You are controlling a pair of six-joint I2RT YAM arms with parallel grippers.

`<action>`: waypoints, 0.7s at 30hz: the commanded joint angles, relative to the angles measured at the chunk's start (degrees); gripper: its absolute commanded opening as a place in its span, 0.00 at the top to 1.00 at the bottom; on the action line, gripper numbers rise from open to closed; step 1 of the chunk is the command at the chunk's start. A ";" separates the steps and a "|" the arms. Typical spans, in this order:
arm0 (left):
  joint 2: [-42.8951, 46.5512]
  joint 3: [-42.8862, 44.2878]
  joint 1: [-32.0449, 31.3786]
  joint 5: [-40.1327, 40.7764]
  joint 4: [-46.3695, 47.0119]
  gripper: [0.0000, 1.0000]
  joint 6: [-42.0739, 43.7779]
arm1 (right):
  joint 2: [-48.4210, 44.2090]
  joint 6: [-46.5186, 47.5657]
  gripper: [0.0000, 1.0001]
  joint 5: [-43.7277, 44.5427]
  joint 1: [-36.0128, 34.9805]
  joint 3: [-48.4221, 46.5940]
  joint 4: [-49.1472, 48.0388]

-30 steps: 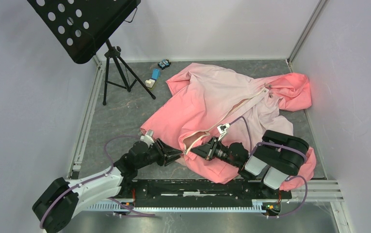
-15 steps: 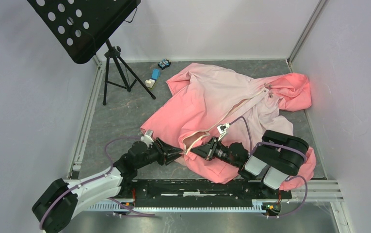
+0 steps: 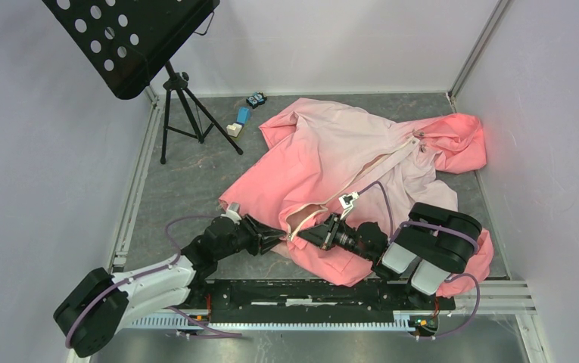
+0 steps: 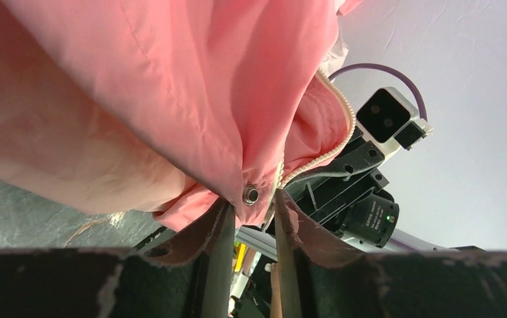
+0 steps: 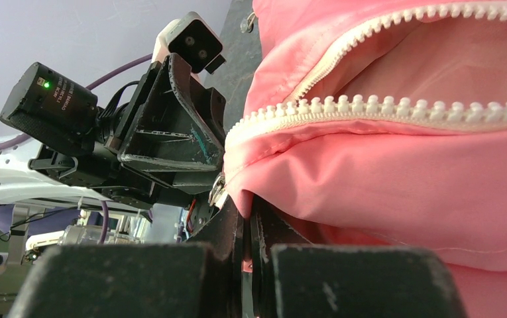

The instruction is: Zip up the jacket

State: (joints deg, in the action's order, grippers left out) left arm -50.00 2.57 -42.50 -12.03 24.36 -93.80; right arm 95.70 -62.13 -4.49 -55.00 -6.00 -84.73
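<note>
The pink jacket [image 3: 347,151] lies spread on the grey table, hood at the back right, with its cream zipper strip [image 3: 384,162] running diagonally. Its lower front gapes open. My right gripper [image 3: 303,235] is shut on the jacket's bottom hem beside the zipper's lower end; in the right wrist view [image 5: 247,212] pink fabric [image 5: 403,179] is pinched there, next to a metal zipper piece [image 5: 217,190]. My left gripper [image 3: 277,240] faces it from the left. In the left wrist view [image 4: 252,209] its jaws stand apart, with the hem corner and its snap button [image 4: 250,195] at the fingertips.
A black music stand [image 3: 131,38] on a tripod [image 3: 188,113] stands at the back left. Small blue and white objects [image 3: 241,117] lie near the jacket's far left. White walls enclose the table; a black rail [image 3: 309,291] runs along the near edge.
My left arm has barely moved, but its gripper has closed partway. The right arm and the jacket have not moved.
</note>
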 commanded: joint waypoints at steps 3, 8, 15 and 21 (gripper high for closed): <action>-2.46 2.95 -0.65 1.35 1.06 0.69 -1.21 | 0.45 0.27 1.00 0.71 0.25 0.43 -12.17; -2.37 2.79 -1.09 2.00 1.10 0.72 -1.12 | 0.50 0.23 1.00 0.98 0.24 0.41 -12.56; -3.10 3.06 -1.71 2.47 1.07 0.68 -1.34 | 0.21 0.14 1.00 1.13 0.28 0.37 -12.74; -3.34 3.41 -1.88 3.37 1.09 0.73 -1.14 | 0.10 0.22 0.99 1.22 0.25 0.48 -12.61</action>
State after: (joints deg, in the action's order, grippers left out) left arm -52.99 3.88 -43.92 -10.37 24.25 -93.82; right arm 95.70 -62.13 -4.45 -55.00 -5.98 -84.73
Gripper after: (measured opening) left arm 0.294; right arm 0.022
